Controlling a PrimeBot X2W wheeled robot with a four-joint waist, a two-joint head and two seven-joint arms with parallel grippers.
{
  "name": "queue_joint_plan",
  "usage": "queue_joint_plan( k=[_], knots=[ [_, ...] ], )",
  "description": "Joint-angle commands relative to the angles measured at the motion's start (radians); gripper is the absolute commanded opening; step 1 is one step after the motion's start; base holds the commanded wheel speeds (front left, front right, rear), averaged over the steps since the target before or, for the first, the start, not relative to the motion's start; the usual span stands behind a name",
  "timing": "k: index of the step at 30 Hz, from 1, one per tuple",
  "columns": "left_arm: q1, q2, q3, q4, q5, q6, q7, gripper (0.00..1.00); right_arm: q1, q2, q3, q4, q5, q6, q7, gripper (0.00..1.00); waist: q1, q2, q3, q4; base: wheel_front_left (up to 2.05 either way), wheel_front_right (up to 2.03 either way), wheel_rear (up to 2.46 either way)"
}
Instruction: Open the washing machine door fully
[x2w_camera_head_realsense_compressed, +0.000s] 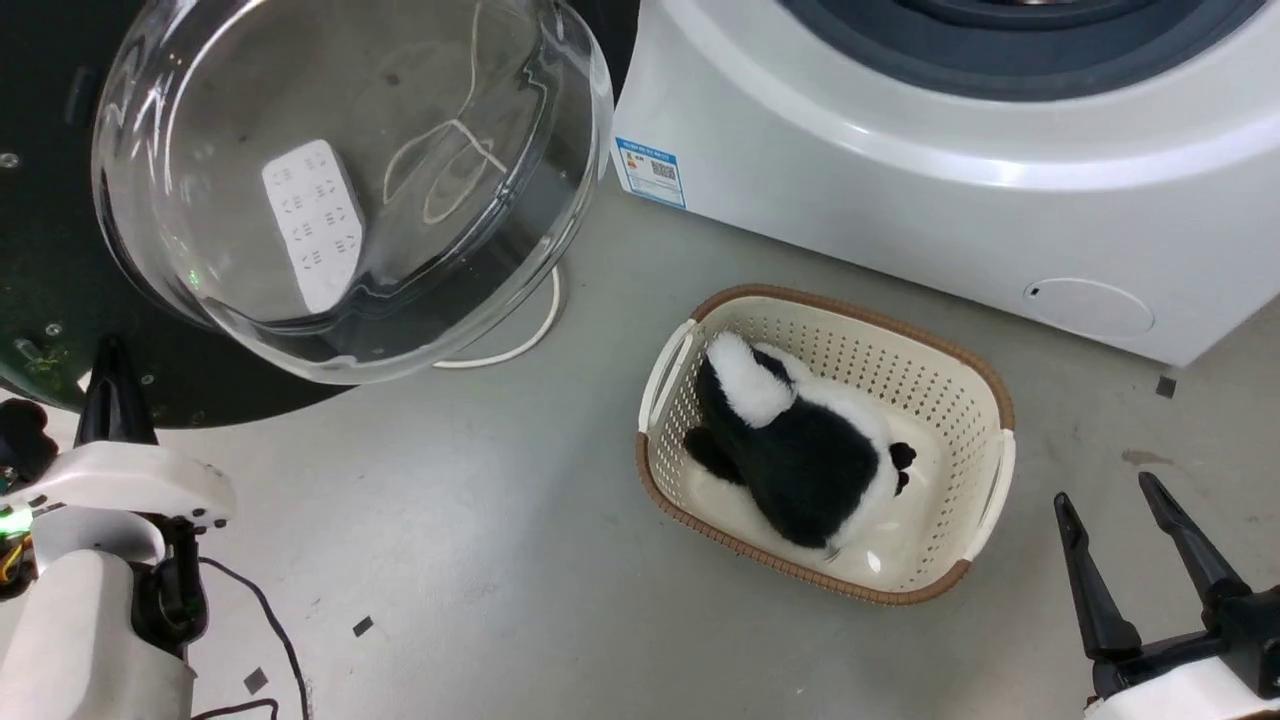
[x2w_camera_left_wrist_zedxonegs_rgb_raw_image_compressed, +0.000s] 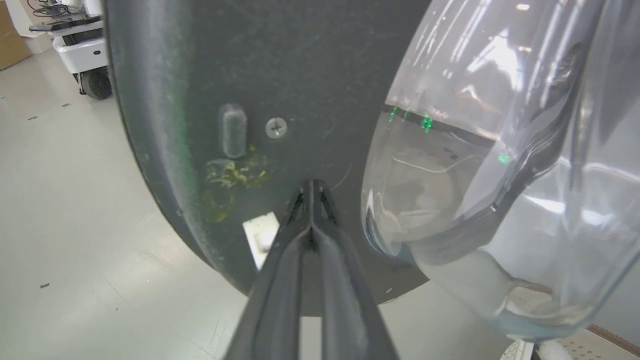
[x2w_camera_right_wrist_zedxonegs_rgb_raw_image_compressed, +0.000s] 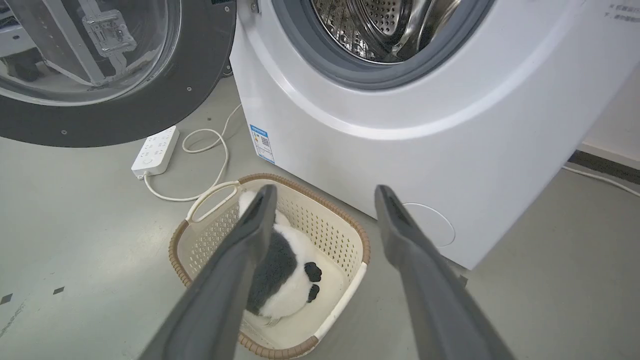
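The washing machine door (x2w_camera_head_realsense_compressed: 50, 280) stands swung out at the upper left, a black disc with a bulging clear glass bowl (x2w_camera_head_realsense_compressed: 400, 120) facing me. In the left wrist view my left gripper (x2w_camera_left_wrist_zedxonegs_rgb_raw_image_compressed: 311, 187) is shut with nothing held, its tips against the door's black inner face (x2w_camera_left_wrist_zedxonegs_rgb_raw_image_compressed: 280, 65) beside the glass bowl (x2w_camera_left_wrist_zedxonegs_rgb_raw_image_compressed: 500, 175). In the head view that left gripper (x2w_camera_head_realsense_compressed: 108, 348) rises at the door's lower edge. My right gripper (x2w_camera_head_realsense_compressed: 1105, 505) is open at the lower right, apart from the door (x2w_camera_right_wrist_zedxonegs_rgb_raw_image_compressed: 150, 110), and stands open (x2w_camera_right_wrist_zedxonegs_rgb_raw_image_compressed: 325, 192) to the right of the basket. The drum (x2w_camera_right_wrist_zedxonegs_rgb_raw_image_compressed: 385, 25) is exposed.
A cream basket (x2w_camera_head_realsense_compressed: 990, 390) holding a black-and-white plush (x2w_camera_head_realsense_compressed: 800, 450) sits on the floor before the white machine (x2w_camera_head_realsense_compressed: 900, 150). A white power strip (x2w_camera_right_wrist_zedxonegs_rgb_raw_image_compressed: 156, 152) and its cord lie under the door. A wheeled unit (x2w_camera_left_wrist_zedxonegs_rgb_raw_image_compressed: 82, 50) stands farther off.
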Motion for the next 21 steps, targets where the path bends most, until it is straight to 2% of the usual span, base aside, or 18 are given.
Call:
queue_joint_plan(
  k=[1,2,5,7,9,10,11,21],
  knots=[
    [-0.006,-0.009,0.010,-0.011,0.022,-0.003,-0.005,0.00,-0.020,0.006,-0.002,0.001,0.005,0.001,-0.007,1.00,-0.0001,0.0000,-0.012,-0.001,0.00,0.00,0.00],
    [0.000,-0.014,0.012,-0.023,0.035,-0.005,-0.005,0.00,-0.022,0.009,-0.002,0.004,0.005,0.001,-0.009,1.00,-0.0001,0.0000,-0.019,-0.001,0.00,0.00,0.00],
    [0.041,-0.054,0.033,-0.138,0.090,-0.054,-0.005,0.00,-0.032,0.033,-0.006,0.024,0.005,0.001,-0.026,1.00,-0.0001,0.0000,-0.068,-0.012,0.00,0.00,0.00],
    [0.067,-0.076,0.053,-0.199,0.120,-0.067,-0.005,0.00,-0.034,0.046,-0.011,0.032,0.004,0.001,-0.033,1.00,-0.0001,0.0000,-0.094,-0.021,0.00,0.00,0.00],
    [0.130,-0.133,0.065,-0.307,0.170,-0.111,-0.006,0.00,-0.037,0.074,-0.037,0.041,0.002,0.001,-0.043,1.00,-0.0001,0.0000,-0.156,-0.050,0.00,0.00,0.00],
    [0.130,-0.133,0.065,-0.307,0.170,-0.111,-0.006,0.00,-0.037,0.074,-0.037,0.041,0.002,0.001,-0.043,1.00,-0.0001,0.0000,-0.156,-0.050,0.00,0.00,0.00],
    [0.165,-0.154,0.053,-0.336,0.198,-0.131,-0.006,0.00,-0.039,0.090,-0.055,0.036,0.010,0.001,-0.046,1.00,-0.0001,0.0000,-0.189,-0.068,0.00,0.00,0.00],
    [0.330,-0.245,-0.016,-0.441,0.288,-0.175,-0.006,0.00,-0.028,0.123,-0.068,-0.043,-0.024,0.001,-0.048,1.00,-0.0001,0.0000,-0.283,-0.191,0.00,0.00,0.00]
  ],
)
